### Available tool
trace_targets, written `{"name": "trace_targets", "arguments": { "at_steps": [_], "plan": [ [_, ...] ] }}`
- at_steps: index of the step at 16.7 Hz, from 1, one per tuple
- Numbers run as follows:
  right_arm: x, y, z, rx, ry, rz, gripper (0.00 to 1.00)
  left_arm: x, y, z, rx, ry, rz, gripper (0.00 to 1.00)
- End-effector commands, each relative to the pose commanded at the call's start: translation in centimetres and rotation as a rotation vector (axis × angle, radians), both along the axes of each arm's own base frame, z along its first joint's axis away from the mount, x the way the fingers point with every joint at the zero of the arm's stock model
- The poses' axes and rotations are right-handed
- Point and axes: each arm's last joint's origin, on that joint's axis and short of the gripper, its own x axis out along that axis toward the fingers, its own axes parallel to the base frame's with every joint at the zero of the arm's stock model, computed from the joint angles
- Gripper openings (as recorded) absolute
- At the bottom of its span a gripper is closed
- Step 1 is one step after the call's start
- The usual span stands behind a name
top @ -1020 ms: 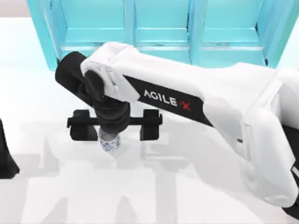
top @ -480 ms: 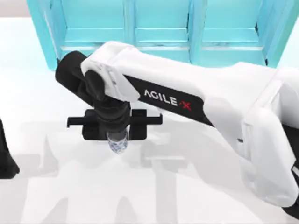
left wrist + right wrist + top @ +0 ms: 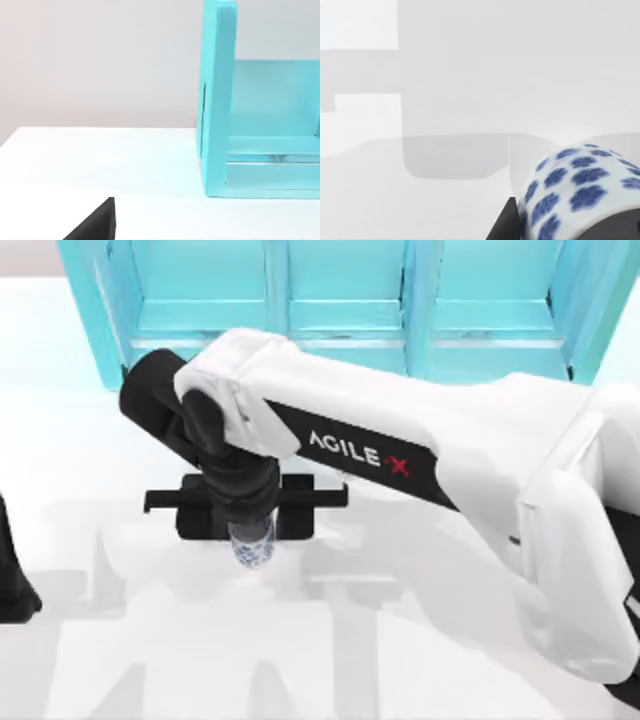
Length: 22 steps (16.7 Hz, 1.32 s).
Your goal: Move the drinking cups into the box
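Blue-patterned drinking cup (image 3: pixel 251 545) sits clamped in the right end effector (image 3: pixel 247 523).

The top camera hangs above the white table (image 3: pixel 90 640) and looks down at an angle, close enough that the right arm (image 3: pixel 420 460) crosses most of its field, with the turquoise cabinet (image 3: pixel 340 300) along the far edge. The left wrist camera sits low near the tabletop, facing level toward that same cabinet (image 3: pixel 217 100) at its end wall. The right wrist camera looks along the table from very near, a patterned cup (image 3: pixel 580 190) pressed close; it shares the cup and tabletop with the overhead view.
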Motion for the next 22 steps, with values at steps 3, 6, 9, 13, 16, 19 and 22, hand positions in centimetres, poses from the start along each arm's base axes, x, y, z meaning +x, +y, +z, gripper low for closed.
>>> {"name": "trace_targets", "arguments": {
  "at_steps": [3, 6, 9, 13, 16, 19, 22],
  "plan": [
    [-0.2, 0.1, 0.0, 0.0, 0.001, 0.002, 0.0, 0.0, 0.0, 0.0, 0.0, 0.0, 0.0, 1.0],
    [-0.2, -0.6, 1.1, -0.001, 0.001, 0.013, 0.0, 0.0, 0.0, 0.0, 0.0, 0.0, 0.0, 1.0],
    [0.3, -3.4, 4.2, 0.007, -0.002, 0.005, 0.0, 0.0, 0.0, 0.0, 0.0, 0.0, 0.0, 1.0],
    [0.0, -7.8, 8.5, 0.004, -0.002, 0.006, 0.0, 0.0, 0.0, 0.0, 0.0, 0.0, 0.0, 1.0],
    [-0.3, -9.8, 10.0, 0.0, 0.0, 0.003, 0.0, 0.0, 0.0, 0.0, 0.0, 0.0, 0.0, 1.0],
    [-0.3, -9.9, 10.0, 0.0, 0.001, 0.002, 0.0, 0.0, 0.0, 0.0, 0.0, 0.0, 0.0, 1.0],
    [-0.1, -10.1, 10.1, 0.0, 0.0, 0.005, 0.0, 0.0, 0.0, 0.0, 0.0, 0.0, 0.0, 1.0]
  ]
}}
